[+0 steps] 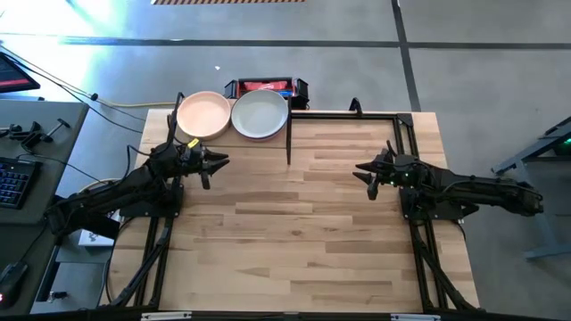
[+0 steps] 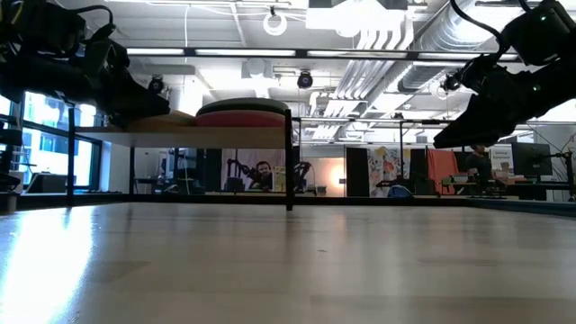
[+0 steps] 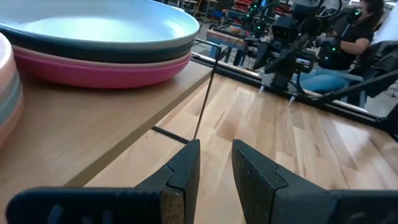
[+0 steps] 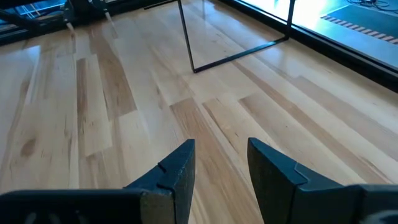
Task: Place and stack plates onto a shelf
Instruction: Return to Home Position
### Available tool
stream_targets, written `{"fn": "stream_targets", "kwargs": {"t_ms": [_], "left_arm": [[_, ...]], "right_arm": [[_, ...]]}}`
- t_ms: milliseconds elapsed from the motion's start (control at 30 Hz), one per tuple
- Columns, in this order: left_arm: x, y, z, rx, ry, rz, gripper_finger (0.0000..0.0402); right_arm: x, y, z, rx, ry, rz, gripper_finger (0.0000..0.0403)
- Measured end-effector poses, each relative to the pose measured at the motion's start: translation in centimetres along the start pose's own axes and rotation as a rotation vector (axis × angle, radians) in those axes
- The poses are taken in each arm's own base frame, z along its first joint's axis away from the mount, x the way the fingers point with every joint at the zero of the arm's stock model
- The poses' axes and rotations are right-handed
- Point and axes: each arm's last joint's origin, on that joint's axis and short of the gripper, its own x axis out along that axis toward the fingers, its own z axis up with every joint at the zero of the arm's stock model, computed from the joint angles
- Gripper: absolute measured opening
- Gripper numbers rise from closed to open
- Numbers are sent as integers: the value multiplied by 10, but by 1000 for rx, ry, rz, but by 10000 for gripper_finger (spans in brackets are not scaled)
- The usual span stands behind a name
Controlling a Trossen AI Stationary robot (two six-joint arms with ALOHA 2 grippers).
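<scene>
The shelf (image 1: 183,143) is a raised light-wood board on thin dark legs at the table's far left. Two stacks of plates rest on it. One has a peach plate (image 1: 203,114) on top. The other (image 1: 260,113) is topped by a pale plate, with charcoal, beige and pink plates (image 3: 112,59) beneath it. My left gripper (image 3: 214,149) hovers open at the shelf's near edge, just below the peach stack in the high view (image 1: 219,162). My right gripper (image 4: 221,149) hangs open over bare tabletop at the table's right (image 1: 361,169).
A thin dark leg frame (image 4: 186,37) stands at the shelf's right end. A black rail (image 1: 357,113) runs along the table's far and right edges. A red and black box (image 1: 266,87) sits behind the shelf. Bare tabletop (image 1: 294,223) lies between the arms.
</scene>
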Motion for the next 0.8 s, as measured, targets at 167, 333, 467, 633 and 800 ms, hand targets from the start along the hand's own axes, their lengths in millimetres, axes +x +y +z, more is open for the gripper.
{"fn": "stream_targets", "kwargs": {"t_ms": [167,333,467,633,800], "left_arm": [[0,0,0,0,0,1,83],[0,0,0,0,-1,2,83],[0,0,0,0,-1,2,83],[-1,-2,1,7,-10,-7,83],[-4,-9,4,26,-48,-64,83]], "right_arm": [[0,0,0,1,0,0,128],[0,0,0,-1,1,0,128],[0,0,0,2,1,0,128],[0,0,0,5,1,-1,128],[-1,0,0,5,-2,0,128]]}}
